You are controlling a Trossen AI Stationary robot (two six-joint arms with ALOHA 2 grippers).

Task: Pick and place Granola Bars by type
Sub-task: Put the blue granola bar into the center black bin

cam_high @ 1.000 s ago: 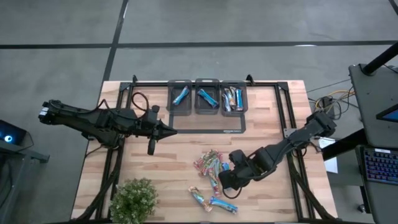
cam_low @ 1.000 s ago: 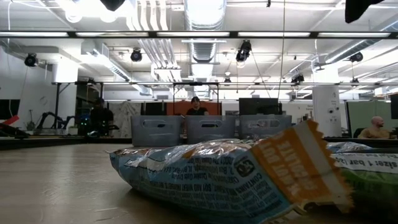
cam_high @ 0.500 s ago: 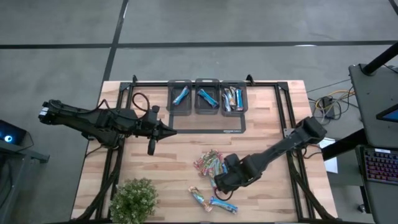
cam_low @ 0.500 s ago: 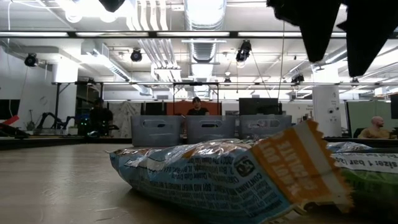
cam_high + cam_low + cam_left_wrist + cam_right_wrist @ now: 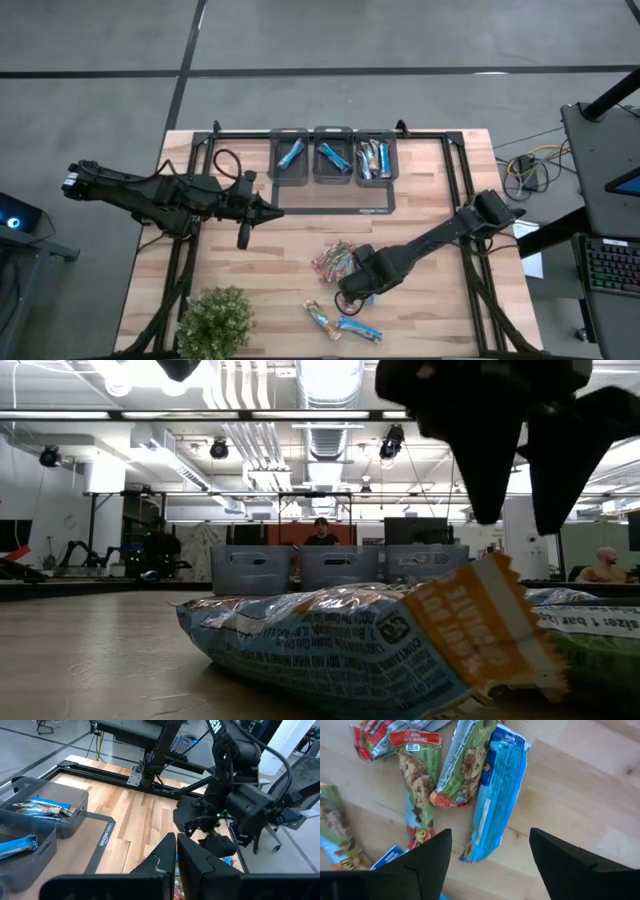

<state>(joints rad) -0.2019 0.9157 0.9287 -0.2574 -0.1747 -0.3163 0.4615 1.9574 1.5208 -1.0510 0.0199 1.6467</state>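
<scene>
Granola Bars (image 5: 338,262) lie loose on the near table, unsorted. Right gripper (image 5: 487,862) hangs over them, fingers spread wide astride a blue bar (image 5: 494,795), placed to pinch it. Left gripper (image 5: 272,211), fingers closed, waits mid-table. Three far bins (image 5: 333,156) hold bars by type.

bare wood flanks the blue bar (image 5: 496,795) on its far side; green-wrapped bars (image 5: 462,767) crowd the other

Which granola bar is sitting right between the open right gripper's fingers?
The plain blue bar, lying beside the green cookie-printed bar; it sits centred between the right gripper fingers.
</scene>
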